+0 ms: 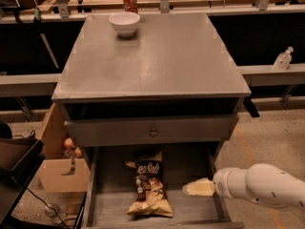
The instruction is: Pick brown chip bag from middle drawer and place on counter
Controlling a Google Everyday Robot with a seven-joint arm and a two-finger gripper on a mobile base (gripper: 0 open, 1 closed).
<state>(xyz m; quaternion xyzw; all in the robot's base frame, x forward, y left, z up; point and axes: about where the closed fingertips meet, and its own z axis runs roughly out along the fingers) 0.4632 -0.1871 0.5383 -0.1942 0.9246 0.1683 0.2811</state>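
Note:
The brown chip bag (pixel 148 185) lies lengthwise on the plank floor of the open middle drawer (pixel 105 202), left of centre, dark brown in the middle with pale ends. My gripper (pixel 198 187) reaches in from the right on a white arm and hangs low inside the drawer, about a hand's width to the right of the bag and not touching it. The grey counter (pixel 157 61) is the cabinet top above.
A white bowl (pixel 124 23) stands near the counter's back edge, left of centre, and a red soda can (pixel 129 1) stands on a shelf behind the counter. The grey drawer front with a round knob (pixel 153 132) is above the open drawer. A cardboard box (pixel 59 161) stands left of the cabinet.

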